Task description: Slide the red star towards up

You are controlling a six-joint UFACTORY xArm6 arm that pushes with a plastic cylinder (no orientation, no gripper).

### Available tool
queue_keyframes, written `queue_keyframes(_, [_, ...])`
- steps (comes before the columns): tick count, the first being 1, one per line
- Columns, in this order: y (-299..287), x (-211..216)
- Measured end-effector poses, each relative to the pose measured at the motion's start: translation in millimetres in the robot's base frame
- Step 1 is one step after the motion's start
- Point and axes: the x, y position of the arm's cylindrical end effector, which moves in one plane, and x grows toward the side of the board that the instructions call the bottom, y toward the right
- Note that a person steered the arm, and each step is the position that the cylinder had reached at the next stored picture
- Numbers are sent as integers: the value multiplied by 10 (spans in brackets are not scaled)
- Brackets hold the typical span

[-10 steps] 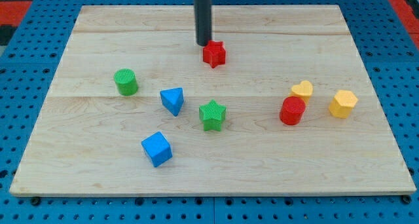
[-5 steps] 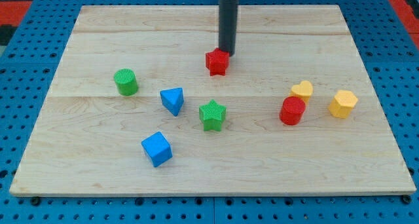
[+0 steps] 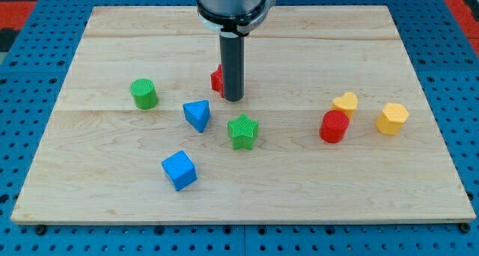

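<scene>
The red star [image 3: 217, 79] lies near the board's middle, mostly hidden behind my dark rod; only its left edge shows. My tip [image 3: 233, 99] rests on the board just below and to the right of the star, touching or nearly touching it. The green star [image 3: 242, 131] sits a short way below the tip.
A green cylinder [image 3: 144, 93] is at the left. A blue triangular block [image 3: 197, 114] and a blue cube [image 3: 179, 170] lie lower left. A red cylinder [image 3: 334, 126], a yellow heart [image 3: 345, 103] and a yellow hexagonal block [image 3: 392, 118] are at the right.
My tip moved from above the red star around its right side to below it. The red star slid down and to the left.
</scene>
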Motion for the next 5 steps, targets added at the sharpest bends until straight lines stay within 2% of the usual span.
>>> queue_keyframes(2, [-384, -524])
queue_keyframes(5, [-222, -1117])
